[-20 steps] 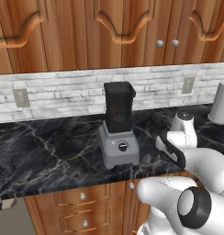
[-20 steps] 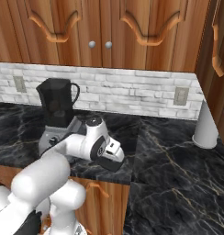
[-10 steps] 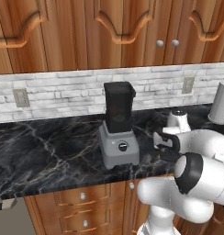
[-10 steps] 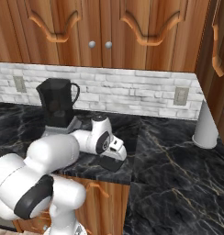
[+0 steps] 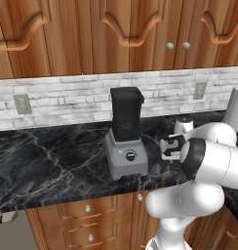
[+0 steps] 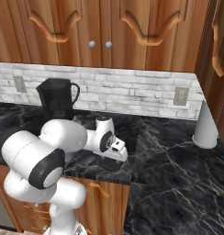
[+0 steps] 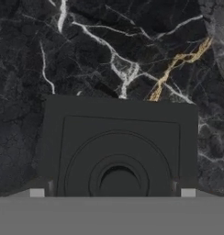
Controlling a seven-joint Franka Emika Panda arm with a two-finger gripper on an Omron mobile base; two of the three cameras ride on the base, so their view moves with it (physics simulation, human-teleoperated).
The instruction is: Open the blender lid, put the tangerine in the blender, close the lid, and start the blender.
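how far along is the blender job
Done: the lid is off the blender and lies flat on the counter. In hand: nothing; the open gripper hovers just over the lid. Left: refit the lid, start it.

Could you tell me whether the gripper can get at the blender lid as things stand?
Probably yes: the blender lid lies flat on the counter just beyond the gripper, jaws open, nothing between.
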